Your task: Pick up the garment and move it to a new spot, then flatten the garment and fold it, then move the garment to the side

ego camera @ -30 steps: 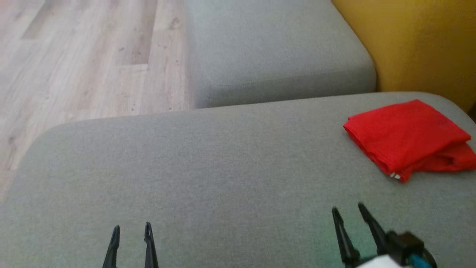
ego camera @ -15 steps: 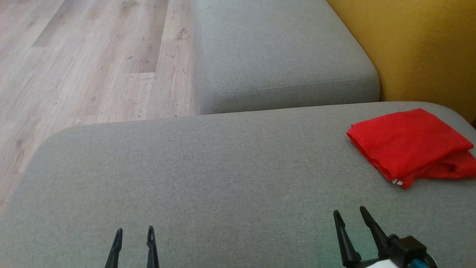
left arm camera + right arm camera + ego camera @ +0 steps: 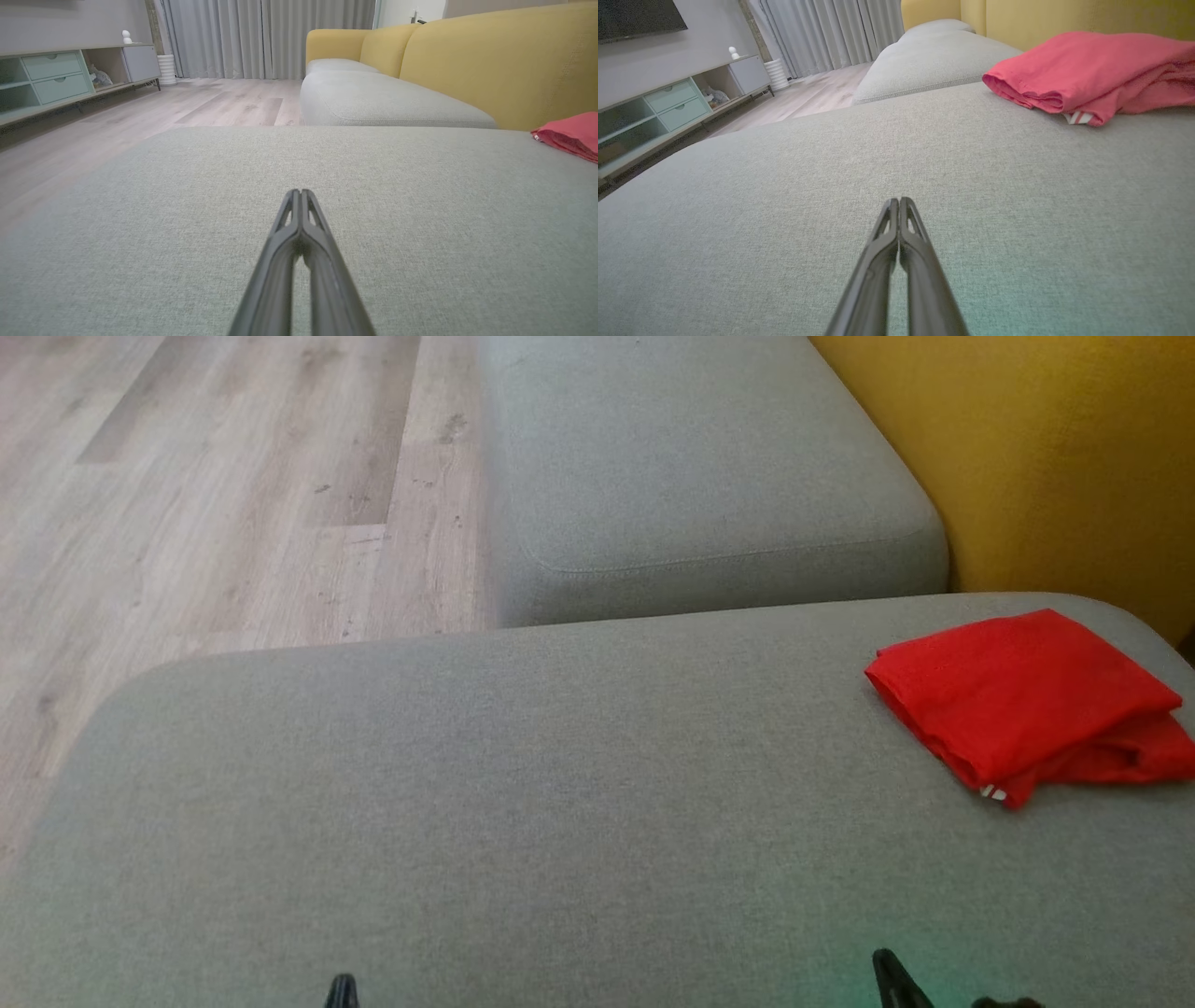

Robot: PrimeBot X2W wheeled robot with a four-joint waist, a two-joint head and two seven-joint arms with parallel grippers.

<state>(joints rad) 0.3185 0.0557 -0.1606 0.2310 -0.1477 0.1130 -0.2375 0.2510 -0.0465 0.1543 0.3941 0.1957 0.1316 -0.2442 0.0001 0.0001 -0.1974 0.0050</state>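
The garment (image 3: 1022, 700) is red, folded into a compact bundle with a small white tag at its near corner. It lies at the far right of the grey sofa cushion (image 3: 523, 784), beside the yellow backrest. In the right wrist view the garment (image 3: 1092, 74) sits ahead and to the right; the left wrist view catches its edge (image 3: 570, 135) at far right. My left gripper (image 3: 300, 191) is shut on nothing, low over the cushion. My right gripper (image 3: 899, 200) is also shut and empty, well short of the garment. Just their tips, left (image 3: 342, 984) and right (image 3: 885, 961), peek over the head view's bottom edge.
A second grey cushion (image 3: 691, 476) extends beyond the near one. The yellow backrest (image 3: 1055, 457) runs along the right. Wooden floor (image 3: 215, 495) lies to the left. A low media cabinet (image 3: 56, 79) and grey curtains (image 3: 261, 37) stand across the room.
Both grippers have closed from open and pulled back toward the bottom edge of the head view. The garment has stayed where it lies.
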